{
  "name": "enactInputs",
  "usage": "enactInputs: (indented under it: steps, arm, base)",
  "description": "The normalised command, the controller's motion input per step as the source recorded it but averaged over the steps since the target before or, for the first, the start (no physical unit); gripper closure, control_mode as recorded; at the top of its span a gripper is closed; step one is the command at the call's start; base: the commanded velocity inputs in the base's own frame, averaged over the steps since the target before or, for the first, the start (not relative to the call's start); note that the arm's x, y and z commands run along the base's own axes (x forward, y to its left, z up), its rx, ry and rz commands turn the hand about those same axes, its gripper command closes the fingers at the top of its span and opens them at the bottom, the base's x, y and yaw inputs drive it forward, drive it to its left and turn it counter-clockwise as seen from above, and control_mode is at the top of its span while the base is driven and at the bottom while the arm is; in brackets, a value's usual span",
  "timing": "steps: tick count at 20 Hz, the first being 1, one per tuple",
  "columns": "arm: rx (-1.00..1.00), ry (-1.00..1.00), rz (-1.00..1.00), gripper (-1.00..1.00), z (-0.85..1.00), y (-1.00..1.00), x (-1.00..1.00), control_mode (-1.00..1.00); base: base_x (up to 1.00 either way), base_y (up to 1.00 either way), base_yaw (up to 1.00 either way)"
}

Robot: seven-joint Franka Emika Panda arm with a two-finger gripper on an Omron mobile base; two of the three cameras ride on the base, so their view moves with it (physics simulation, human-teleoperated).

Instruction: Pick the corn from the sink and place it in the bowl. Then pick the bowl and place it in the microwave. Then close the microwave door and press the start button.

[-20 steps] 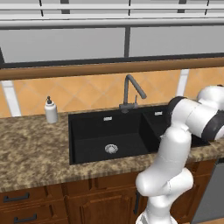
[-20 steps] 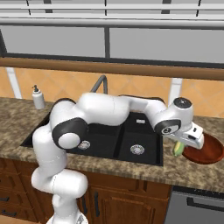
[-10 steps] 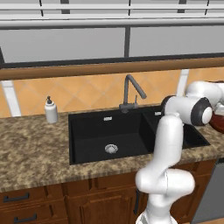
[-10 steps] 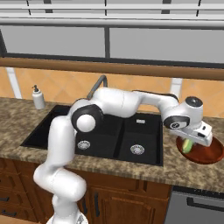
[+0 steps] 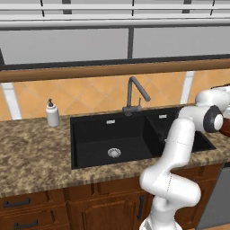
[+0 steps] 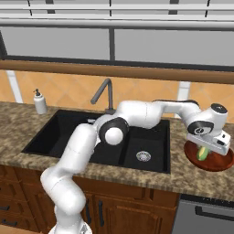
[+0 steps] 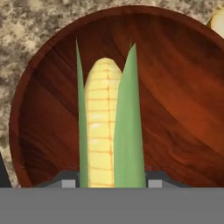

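Hand view first: the jaws are pinched on the corn (image 7: 107,131), one dark fingertip (image 7: 65,180) peeking out at each side of the cob's base at 6 o'clock. The yellow kernels run straight up toward 12, flanked by two long green husk blades. Behind the cob, filling the frame from 9 round to 3, sits the bowl (image 7: 175,96), glossy reddish-brown with wood grain swirling across its inside. Speckled granite countertop (image 7: 30,30) shows past the rim at 10 and 11 o'clock, and a pale yellowish rounded thing, too cut off to name, sits at the 2 o'clock corner.

Over to the right base view: the gripper (image 6: 208,147) hangs at 3 o'clock, with the corn (image 6: 202,154) held just above the bowl (image 6: 219,163), which rests on the counter right of the sink (image 6: 68,137). The white arm stretches from lower left across the black basins, past the silver drain (image 6: 143,156). The grey faucet (image 6: 103,93) stands at 12 o'clock behind the sink, and a soap dispenser (image 6: 40,101) waits well apart at 9 o'clock.

Left base view: the sink (image 5: 112,134) lies centre, faucet (image 5: 133,94) behind it, dispenser (image 5: 52,113) at 9 o'clock, the arm reaching off toward 3.
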Motion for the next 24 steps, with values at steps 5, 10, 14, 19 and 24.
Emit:
enactInputs:
  steps: [5, 10, 14, 19, 24]
  arm:
    - [0.05, 0.00, 0.00, 1.00, -0.52, 0.00, 0.23, -1.00]
    - [0.01, 0.07, 0.00, -1.00, -0.24, 0.00, 0.32, -1.00]
    - [0.00, 0.01, 0.00, -1.00, -0.16, 0.01, 0.06, -1.00]
    - [0.00, 0.00, -0.05, -1.00, -0.02, 0.20, -0.12, -1.00]
    - [0.00, 0.00, -0.14, -1.00, 0.04, 0.27, -0.47, -1.00]
  base:
    - [0.00, 0.00, 0.00]
    - [0.00, 0.00, 0.00]
    - [0.00, 0.00, 0.00]
    - [0.00, 0.00, 0.00]
    - [0.00, 0.00, 0.00]
